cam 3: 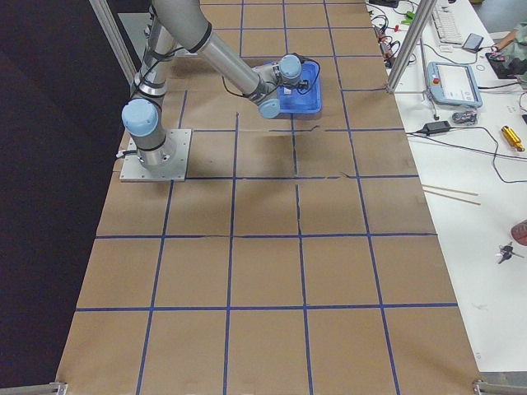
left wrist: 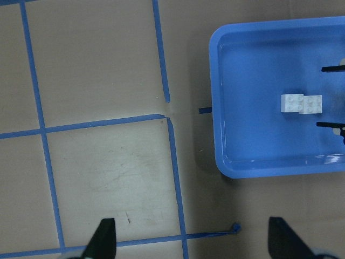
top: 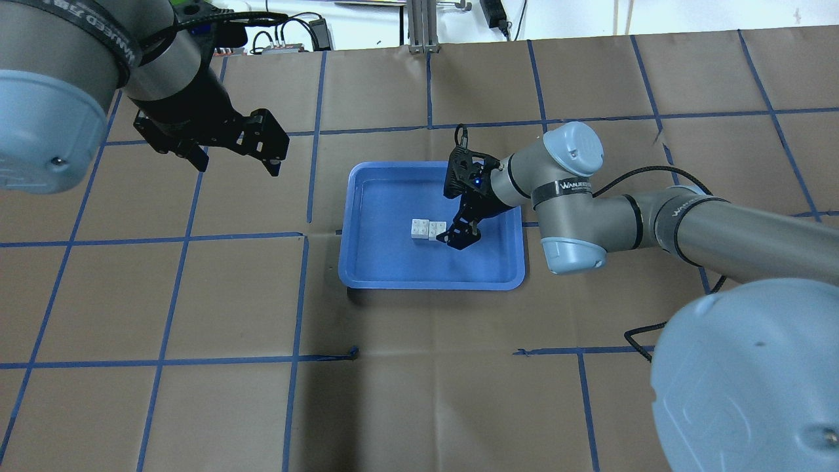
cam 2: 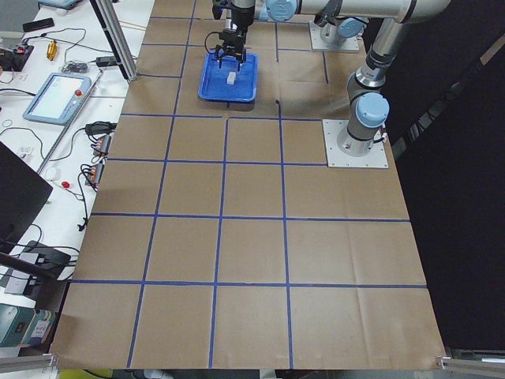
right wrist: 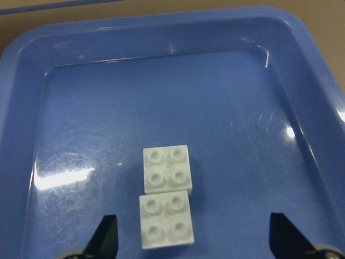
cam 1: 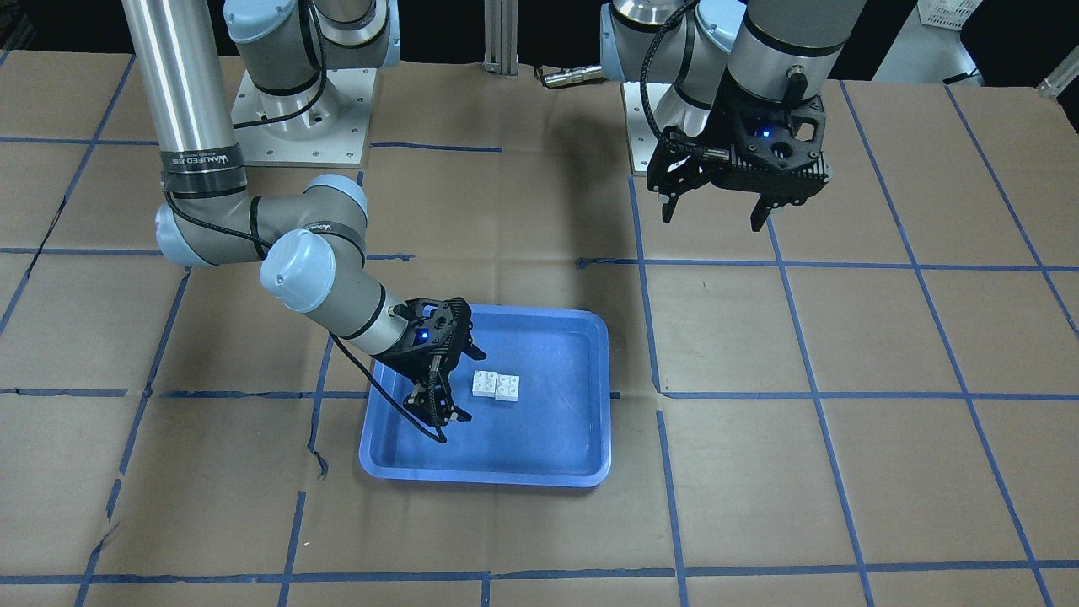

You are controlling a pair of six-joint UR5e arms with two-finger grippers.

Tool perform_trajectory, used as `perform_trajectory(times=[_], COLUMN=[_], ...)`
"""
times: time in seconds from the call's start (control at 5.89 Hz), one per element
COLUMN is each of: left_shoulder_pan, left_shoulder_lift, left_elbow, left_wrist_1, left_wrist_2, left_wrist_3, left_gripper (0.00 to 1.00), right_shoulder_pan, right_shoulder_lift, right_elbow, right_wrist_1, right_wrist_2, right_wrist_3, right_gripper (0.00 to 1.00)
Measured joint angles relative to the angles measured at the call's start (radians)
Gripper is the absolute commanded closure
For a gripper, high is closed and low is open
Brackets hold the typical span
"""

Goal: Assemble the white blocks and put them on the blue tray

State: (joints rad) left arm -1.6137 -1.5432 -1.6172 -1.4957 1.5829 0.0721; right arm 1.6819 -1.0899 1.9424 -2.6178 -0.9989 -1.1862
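Two white blocks [cam 1: 496, 384] lie side by side and touching, studs up, on the floor of the blue tray [cam 1: 590, 405]. They also show in the overhead view [top: 428, 229], the left wrist view [left wrist: 301, 103] and the right wrist view [right wrist: 167, 197]. My right gripper [top: 453, 219] is open and empty, low over the tray [top: 367, 262], with its fingertips [right wrist: 108, 234] either side of the nearer block's end. My left gripper [top: 236, 164] is open and empty, held high over bare table away from the tray [left wrist: 226, 108].
The table is covered in brown paper with a blue tape grid [top: 301, 236]. The arm bases [cam 1: 303, 110] stand at the robot's edge. A side bench with a teach pendant [cam 2: 59, 91] and cables runs along the far side.
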Motion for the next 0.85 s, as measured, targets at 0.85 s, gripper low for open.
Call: perform_trajectory(times=[0.85], left_shoulder_pan=[0.000], left_shoulder_lift=[0.000], left_elbow=[0.000], left_wrist_1=[0.000], left_wrist_2=[-0.001], left_wrist_3=[0.000], left_gripper=[0.01], right_shoulder_pan=[-0.010], right_shoulder_lift=[-0.129], right_elbow=[-0.106], right_wrist_1=[0.329], right_wrist_2=[-0.296], right_wrist_3=[0.339], right_gripper=[0.00])
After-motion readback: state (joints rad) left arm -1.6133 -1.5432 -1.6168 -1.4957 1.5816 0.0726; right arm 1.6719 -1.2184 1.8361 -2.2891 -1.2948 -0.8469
